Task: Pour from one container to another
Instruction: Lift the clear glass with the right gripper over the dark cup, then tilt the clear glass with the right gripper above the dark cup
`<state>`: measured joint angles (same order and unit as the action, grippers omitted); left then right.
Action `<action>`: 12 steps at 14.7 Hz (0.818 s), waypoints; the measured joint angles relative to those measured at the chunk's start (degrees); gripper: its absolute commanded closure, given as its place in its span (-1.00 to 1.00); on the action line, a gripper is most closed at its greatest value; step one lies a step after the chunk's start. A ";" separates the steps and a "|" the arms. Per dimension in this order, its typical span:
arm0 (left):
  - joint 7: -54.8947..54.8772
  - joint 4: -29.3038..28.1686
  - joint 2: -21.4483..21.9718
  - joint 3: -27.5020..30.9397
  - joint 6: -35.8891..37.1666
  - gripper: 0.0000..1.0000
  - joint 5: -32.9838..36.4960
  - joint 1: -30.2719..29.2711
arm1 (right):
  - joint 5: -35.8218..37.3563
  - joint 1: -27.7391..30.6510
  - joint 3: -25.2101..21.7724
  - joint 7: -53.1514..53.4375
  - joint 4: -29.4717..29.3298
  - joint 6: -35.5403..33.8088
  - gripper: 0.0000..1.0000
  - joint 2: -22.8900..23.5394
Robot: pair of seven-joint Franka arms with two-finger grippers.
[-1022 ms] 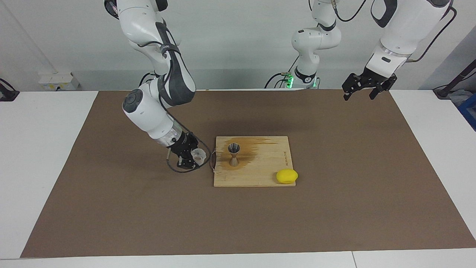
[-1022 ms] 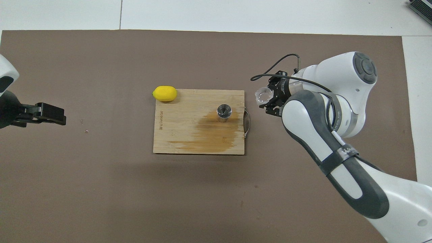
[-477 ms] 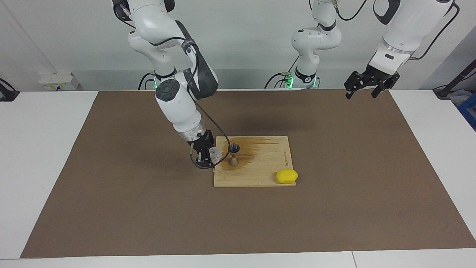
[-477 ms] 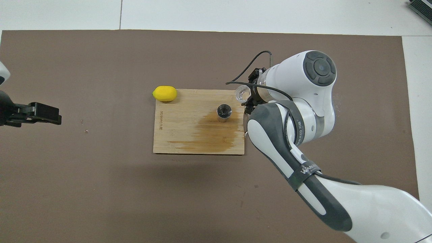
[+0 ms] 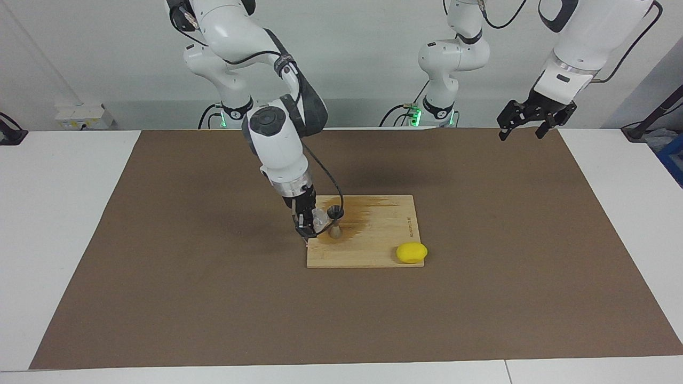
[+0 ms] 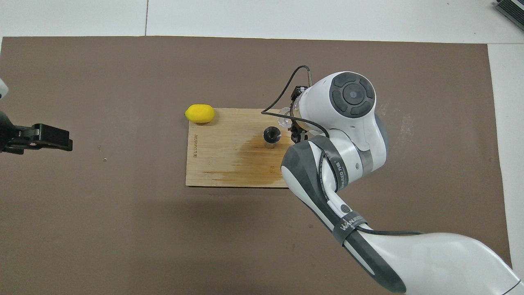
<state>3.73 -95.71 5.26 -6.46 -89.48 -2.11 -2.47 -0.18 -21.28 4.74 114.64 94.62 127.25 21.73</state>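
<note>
The metal jigger (image 5: 335,221) stands upright on the wooden cutting board (image 5: 373,250), near the board's edge toward the right arm's end; it also shows in the overhead view (image 6: 271,135). My right gripper (image 5: 311,224) is shut on the clear cup (image 5: 320,217) and holds it just above the board, close beside the jigger's upper cone. I cannot tell how far the cup is tilted. In the overhead view the cup (image 6: 283,119) peeks out from under the right arm's wrist. My left gripper (image 5: 525,130) is open and empty, raised over the mat's edge at the left arm's end, waiting.
A yellow lemon-like lump (image 5: 411,252) lies at the board's corner farthest from the robots, toward the left arm's end. A dark wet stain (image 6: 262,162) covers part of the board. A brown mat (image 5: 213,298) covers the table.
My right arm has swung the cup from over the mat beside the board's handle to right beside the jigger. The left gripper has risen slightly.
</note>
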 measured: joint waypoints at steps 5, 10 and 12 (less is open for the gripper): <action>0.05 0.00 0.00 -0.16 0.00 -1.00 0.00 -0.18 | 5.96 -1.53 0.01 0.00 -0.08 -1.47 0.68 0.07; 0.05 0.00 0.00 -0.04 0.00 -1.00 0.00 -0.66 | 9.21 -3.09 0.02 0.00 -0.08 -2.48 0.68 0.17; 0.05 0.00 0.00 -0.08 0.00 -1.00 0.00 -0.78 | 11.17 -3.62 0.02 0.00 -0.14 -3.21 0.68 0.17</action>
<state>3.78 -95.72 5.26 -6.54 -89.48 -2.11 -3.26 10.99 -24.90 4.76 114.64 94.48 124.04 21.90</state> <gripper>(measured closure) 0.000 0.489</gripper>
